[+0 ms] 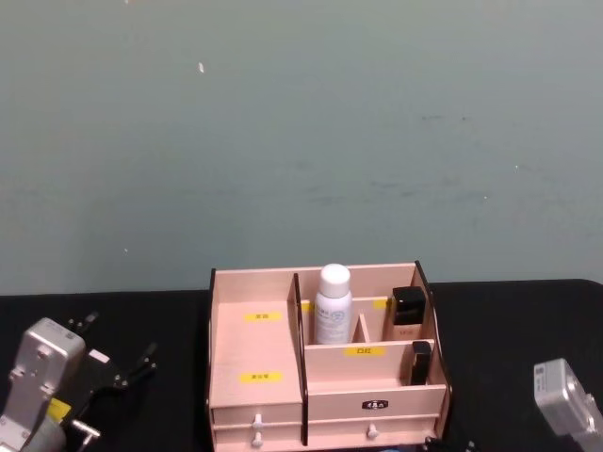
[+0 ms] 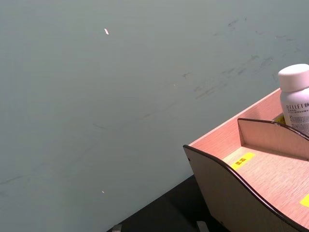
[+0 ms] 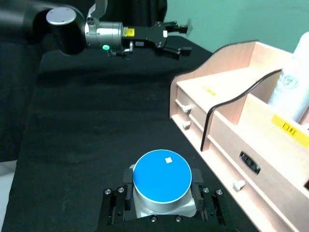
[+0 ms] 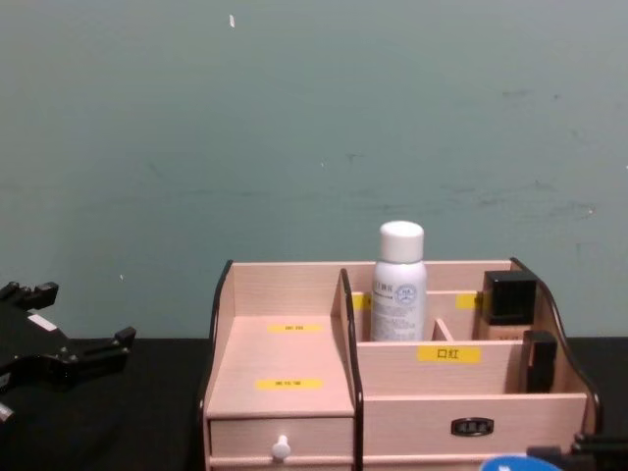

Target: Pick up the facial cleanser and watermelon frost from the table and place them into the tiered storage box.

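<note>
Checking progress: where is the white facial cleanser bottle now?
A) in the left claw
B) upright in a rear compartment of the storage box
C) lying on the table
B: the facial cleanser stands upright in a rear compartment of the tiered storage box.

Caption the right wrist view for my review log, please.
Right gripper clamped on the blue-lidded jar beside the wooden organiser, left gripper open farther off.

One facial cleanser (image 1: 333, 306), one watermelon frost (image 3: 161, 176), one storage box (image 1: 256, 350) — two black-capped bottles (image 1: 408, 313) (image 1: 420, 363)
</note>
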### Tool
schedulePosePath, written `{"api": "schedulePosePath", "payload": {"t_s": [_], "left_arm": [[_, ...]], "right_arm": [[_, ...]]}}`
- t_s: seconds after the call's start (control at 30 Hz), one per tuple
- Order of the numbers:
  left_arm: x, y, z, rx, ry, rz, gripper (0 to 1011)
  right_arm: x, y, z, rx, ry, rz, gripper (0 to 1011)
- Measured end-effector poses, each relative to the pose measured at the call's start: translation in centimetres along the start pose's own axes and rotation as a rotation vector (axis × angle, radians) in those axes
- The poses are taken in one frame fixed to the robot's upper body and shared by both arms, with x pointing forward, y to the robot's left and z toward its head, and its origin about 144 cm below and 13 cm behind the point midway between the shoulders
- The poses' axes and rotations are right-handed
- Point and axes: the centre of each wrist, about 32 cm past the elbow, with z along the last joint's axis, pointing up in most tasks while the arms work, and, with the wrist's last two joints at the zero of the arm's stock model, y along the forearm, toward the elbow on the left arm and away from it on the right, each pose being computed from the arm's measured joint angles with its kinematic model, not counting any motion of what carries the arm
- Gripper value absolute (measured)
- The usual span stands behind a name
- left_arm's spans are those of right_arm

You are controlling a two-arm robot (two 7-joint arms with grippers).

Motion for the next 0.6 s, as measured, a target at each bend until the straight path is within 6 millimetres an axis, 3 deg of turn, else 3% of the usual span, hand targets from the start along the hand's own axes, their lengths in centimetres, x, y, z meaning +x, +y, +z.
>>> {"api": "schedulePosePath", "payload": {"t_s": [0.6], "left_arm": [[0.0, 0.0, 0.0, 0.0, 0.0, 0.0, 1001]], "right_arm": [[3.0, 1.8, 2.9, 0.072, -0.051, 0.018, 711]]}}
